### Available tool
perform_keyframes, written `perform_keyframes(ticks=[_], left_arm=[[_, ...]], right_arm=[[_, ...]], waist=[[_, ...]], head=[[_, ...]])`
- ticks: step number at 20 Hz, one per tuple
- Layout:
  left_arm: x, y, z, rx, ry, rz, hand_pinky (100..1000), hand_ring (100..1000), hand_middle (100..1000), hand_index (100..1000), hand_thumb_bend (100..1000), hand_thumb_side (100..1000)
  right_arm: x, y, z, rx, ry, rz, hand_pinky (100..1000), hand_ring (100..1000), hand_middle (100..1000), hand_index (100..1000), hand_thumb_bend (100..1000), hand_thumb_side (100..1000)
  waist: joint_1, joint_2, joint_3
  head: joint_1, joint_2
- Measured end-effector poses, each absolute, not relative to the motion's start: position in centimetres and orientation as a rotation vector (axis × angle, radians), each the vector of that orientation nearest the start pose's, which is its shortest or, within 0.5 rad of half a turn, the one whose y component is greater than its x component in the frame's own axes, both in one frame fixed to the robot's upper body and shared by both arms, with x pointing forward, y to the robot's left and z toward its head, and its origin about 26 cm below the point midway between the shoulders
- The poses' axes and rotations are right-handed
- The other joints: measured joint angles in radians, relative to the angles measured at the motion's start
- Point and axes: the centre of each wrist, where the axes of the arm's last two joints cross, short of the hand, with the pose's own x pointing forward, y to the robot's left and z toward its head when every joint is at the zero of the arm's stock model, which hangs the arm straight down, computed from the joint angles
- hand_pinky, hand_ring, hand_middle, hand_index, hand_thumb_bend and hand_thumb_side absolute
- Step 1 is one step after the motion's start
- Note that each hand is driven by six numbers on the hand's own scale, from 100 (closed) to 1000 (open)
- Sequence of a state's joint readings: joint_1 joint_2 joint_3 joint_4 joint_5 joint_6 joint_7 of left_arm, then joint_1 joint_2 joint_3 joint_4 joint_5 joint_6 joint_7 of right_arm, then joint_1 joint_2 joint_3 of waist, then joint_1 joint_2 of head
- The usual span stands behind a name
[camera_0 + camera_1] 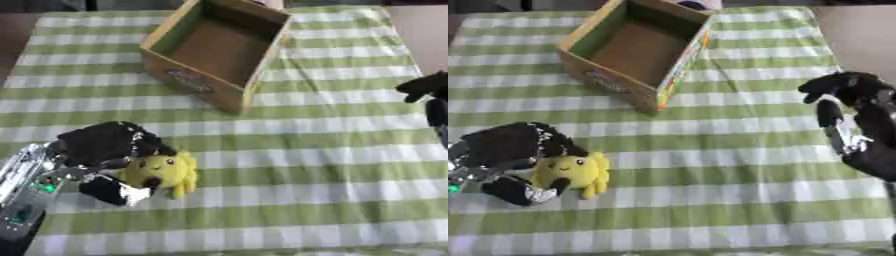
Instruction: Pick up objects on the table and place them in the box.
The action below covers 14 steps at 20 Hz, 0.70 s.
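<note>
The right eye view shows most of the right hand (859,125) at the right edge, raised over the checked cloth (728,200) with its fingers (830,86) bent at the top and nothing in its grasp; the left eye view catches only a dark sliver of it at the right border. The left eye view in turn shows more of the left arm (26,190), its silver forearm coming in from the lower left corner, where the right eye view cuts it off at the edge.

The left hand (105,145) lies low on the worktop, palm down, fingers curled over the top of the yellow plush toy (162,172) while the thumb (109,190) comes round below it, so the toy sits pinched between them. The toy rests on the cloth near the lower left, face up toward the camera.

The cardboard box (188,80) stands open at the far middle of the worktop, well apart from the toy, turned at an angle, its brown inside showing nothing.
</note>
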State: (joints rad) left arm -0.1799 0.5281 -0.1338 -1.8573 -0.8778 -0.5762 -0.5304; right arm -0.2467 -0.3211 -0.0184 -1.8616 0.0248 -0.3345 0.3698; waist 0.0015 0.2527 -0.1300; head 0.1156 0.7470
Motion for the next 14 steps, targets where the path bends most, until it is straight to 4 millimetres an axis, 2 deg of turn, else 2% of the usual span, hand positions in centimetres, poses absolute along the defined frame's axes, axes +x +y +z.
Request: perform_keyframes(ticks=[3,7,8,14], left_arm=[[30.00,28.81,13.89,-0.878,2.187,2.693,632,533,507,861,100,415],[29.97,28.82,13.98,-0.871,2.200,2.672,606,497,464,848,100,339],[29.97,28.83,13.99,-0.868,2.204,2.667,590,479,443,838,100,287],[29.96,28.87,14.10,-0.844,2.264,2.604,513,383,321,760,100,259]], right_arm=[[31.30,-27.92,15.54,-0.015,-2.294,0.837,779,728,539,738,100,526],[31.30,-27.92,15.54,-0.015,-2.294,0.837,779,728,538,737,100,526],[31.30,-27.92,15.54,-0.015,-2.294,0.837,779,728,538,737,100,526],[31.30,-27.93,15.53,-0.015,-2.294,0.837,779,728,538,737,100,526]], waist=[[0.000,0.000,0.000],[0.000,0.000,0.000],[0.000,0.000,0.000],[0.000,0.002,0.000]], head=[[0.000,0.000],[0.000,0.000],[0.000,0.000],[0.000,0.000]])
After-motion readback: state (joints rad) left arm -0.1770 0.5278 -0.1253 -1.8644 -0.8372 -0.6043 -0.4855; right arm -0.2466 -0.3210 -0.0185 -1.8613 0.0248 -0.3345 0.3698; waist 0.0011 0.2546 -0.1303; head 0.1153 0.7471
